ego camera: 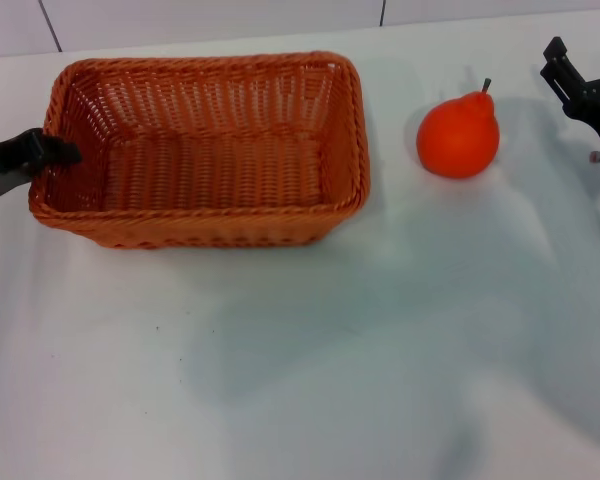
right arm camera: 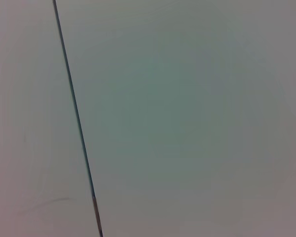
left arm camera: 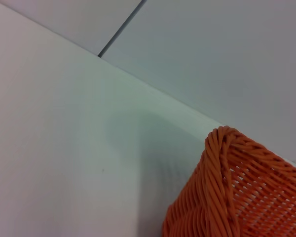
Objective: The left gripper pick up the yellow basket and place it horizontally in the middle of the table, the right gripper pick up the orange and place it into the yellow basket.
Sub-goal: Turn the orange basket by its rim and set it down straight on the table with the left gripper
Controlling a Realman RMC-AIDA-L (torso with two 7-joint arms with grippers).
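Head view shows the left gripper fingers pinching the yellow basket rim; right gripper state unclear.

surface: plain white tabletop | beyond far edge: pale panels split by thin dark seams | light: soft, even, faint grey shadows on the top

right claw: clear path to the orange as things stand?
Probably yes. The right claw sits at the table's right edge, the orange stands alone beside it, and bare tabletop lies between them.
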